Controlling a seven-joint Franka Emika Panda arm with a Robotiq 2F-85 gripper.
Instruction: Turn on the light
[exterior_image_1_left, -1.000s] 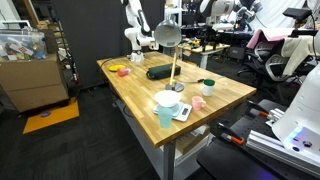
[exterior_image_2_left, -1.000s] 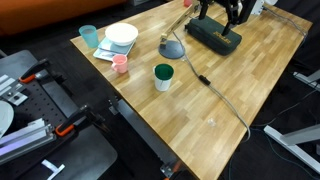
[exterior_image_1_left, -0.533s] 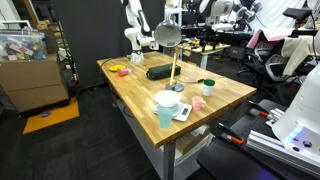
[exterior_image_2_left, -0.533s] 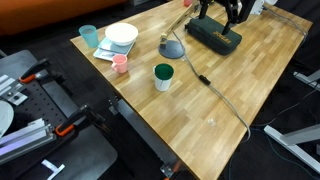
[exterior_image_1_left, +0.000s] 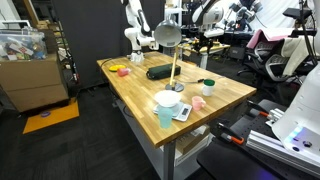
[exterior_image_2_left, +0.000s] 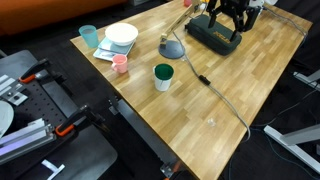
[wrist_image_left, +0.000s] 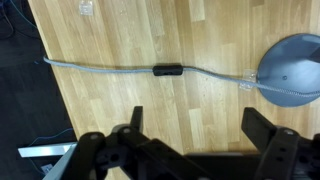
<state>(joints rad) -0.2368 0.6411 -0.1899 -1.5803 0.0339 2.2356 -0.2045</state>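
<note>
The light (exterior_image_1_left: 167, 35) stands mid-table, a silver-grey dome head on a thin brass stem. It also shows in an exterior view (exterior_image_2_left: 172, 46) and as a round grey shape at the right edge of the wrist view (wrist_image_left: 291, 68). Its grey cable runs across the wood with a dark inline switch (wrist_image_left: 167, 72), which also shows in an exterior view (exterior_image_2_left: 202, 80). My gripper (wrist_image_left: 198, 125) is open and empty. It hangs above the table (exterior_image_2_left: 228, 14), over a dark case (exterior_image_2_left: 213, 38), apart from the lamp and cable.
Near the lamp are a green cup (exterior_image_2_left: 163, 76), a pink cup (exterior_image_2_left: 120, 64), a white bowl (exterior_image_2_left: 121, 34) and a teal cup (exterior_image_2_left: 88, 35). The cable trails to the table's edge (exterior_image_2_left: 243, 124). Office chairs and equipment stand around the table (exterior_image_1_left: 225, 95).
My gripper has shifted slightly along the far side of the table above the dark case. The lamp, cable and cups have not moved.
</note>
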